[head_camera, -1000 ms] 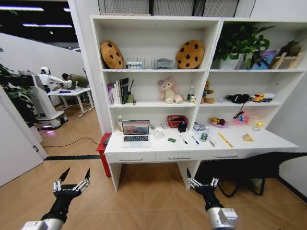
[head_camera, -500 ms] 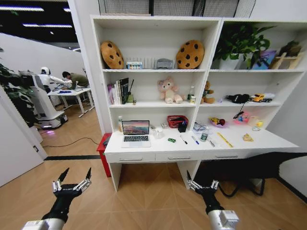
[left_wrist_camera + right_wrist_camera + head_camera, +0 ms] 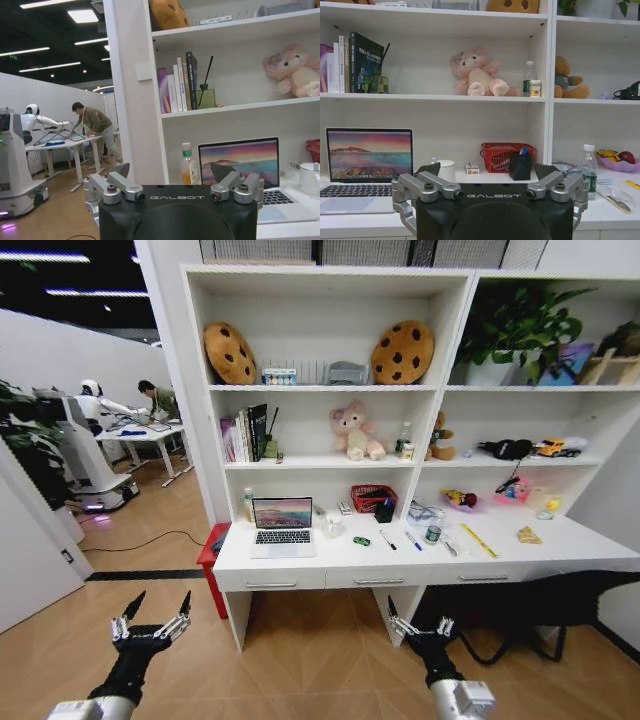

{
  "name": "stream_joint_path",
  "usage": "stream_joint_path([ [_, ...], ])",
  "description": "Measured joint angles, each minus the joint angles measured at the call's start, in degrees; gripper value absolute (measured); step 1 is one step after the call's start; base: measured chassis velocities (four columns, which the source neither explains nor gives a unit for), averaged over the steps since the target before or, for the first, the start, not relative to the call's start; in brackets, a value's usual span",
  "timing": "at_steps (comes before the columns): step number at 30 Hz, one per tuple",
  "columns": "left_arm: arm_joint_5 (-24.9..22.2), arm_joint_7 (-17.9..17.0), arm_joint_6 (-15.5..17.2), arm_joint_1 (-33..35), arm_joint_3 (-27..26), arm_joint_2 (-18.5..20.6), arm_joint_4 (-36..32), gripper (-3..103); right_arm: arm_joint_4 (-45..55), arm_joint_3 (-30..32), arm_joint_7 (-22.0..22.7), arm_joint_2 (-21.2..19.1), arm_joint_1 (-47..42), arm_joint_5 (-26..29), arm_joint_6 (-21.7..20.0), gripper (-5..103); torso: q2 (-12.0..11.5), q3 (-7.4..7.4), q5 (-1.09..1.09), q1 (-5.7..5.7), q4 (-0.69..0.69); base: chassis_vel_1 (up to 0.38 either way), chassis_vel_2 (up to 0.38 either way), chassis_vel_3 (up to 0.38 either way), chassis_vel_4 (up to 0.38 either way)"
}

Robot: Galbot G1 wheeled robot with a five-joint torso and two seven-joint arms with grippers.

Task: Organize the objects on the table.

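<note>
Hands, left [image 3: 150, 620] and right [image 3: 420, 625], hang spread wide and empty before the table [image 3: 300, 562].

Tall white shelving [image 3: 325, 390] is set against the wall, stocked with two cookie-shaped cushions [image 3: 401, 351], a row of books [image 3: 245, 432], a pink plush toy [image 3: 355, 430] and a leafy potted plant [image 3: 520, 325]. The floor [image 3: 300, 660] is laid in light wood with a herringbone pattern, and a white partition wall [image 3: 60, 350] is seen at the left under a dark ceiling lit by long strip lights [image 3: 40, 257]. In the open area beyond, a white-legged office table [image 3: 150, 435] is placed.
</note>
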Motion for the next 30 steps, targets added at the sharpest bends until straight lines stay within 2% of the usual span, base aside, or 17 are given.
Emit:
stream_joint_path([
  [13,0.38,-0.18,-1.01,0.02,0.21,-0.42,0.99,92,-0.28,-0.26,-0.34,-0.01,0.3,-0.28,0.54,100,0.0,-0.01,0.0,-0.02,0.0,-0.188,0.186,0.196,-0.199],
  [20,0.51,-0.41,-0.77,-0.1,0.36,-0.43,1.4,91,-1.42,0.01,-2.12,0.09,0.93,-0.5,1.56,100,-0.02,0.01,0.0,0.04,0.0,-0.151,0.142,0.135,-0.145],
  [24,0.51,-0.62,-0.71,-0.08,0.19,-0.34,1.47,97,-1.74,0.0,-2.19,0.07,1.2,-0.27,1.81,100,0.0,-0.01,0.0,-0.02,0.0,-0.043,0.052,0.055,-0.033],
  [30,0.59,-0.58,-0.44,-0.11,0.19,-0.21,1.83,98,-2.54,0.37,-3.25,-0.14,1.55,0.38,2.65,100,0.04,-0.03,-0.01,-0.07,-0.01,-0.042,0.033,0.039,-0.044],
])
